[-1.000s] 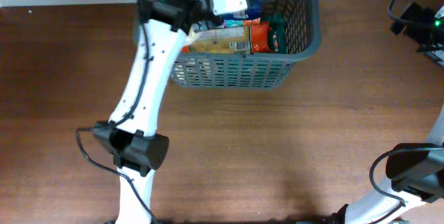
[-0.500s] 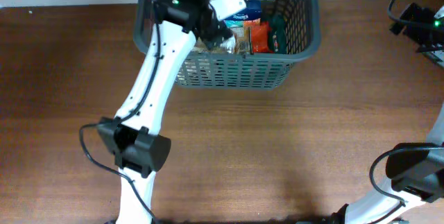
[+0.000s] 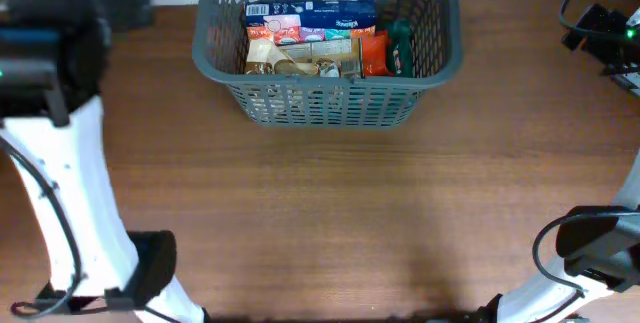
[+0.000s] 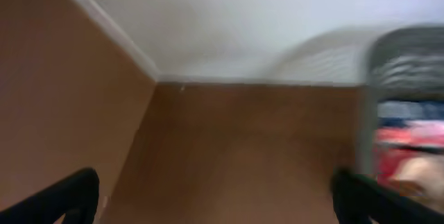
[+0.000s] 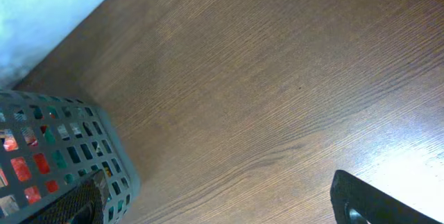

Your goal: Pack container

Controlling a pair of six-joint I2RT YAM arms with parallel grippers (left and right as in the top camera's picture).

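Left gripper (image 4: 215,200) has pulled out of the container (image 3: 330,103) to the far-left table (image 3: 350,223) edge. Its fingers are spread wide and empty. Right gripper (image 5: 222,203) is likewise agape, holding nothing. Container sits centre, at the far edge. Inside are a blue-white packet (image 3: 310,15), an orange packet (image 3: 373,55) and a green packet (image 3: 401,48); print unreadable. Open tabletop runs along its near side.

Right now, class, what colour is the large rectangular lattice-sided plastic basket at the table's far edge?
The basket is dark grey, shown best in the overhead view.
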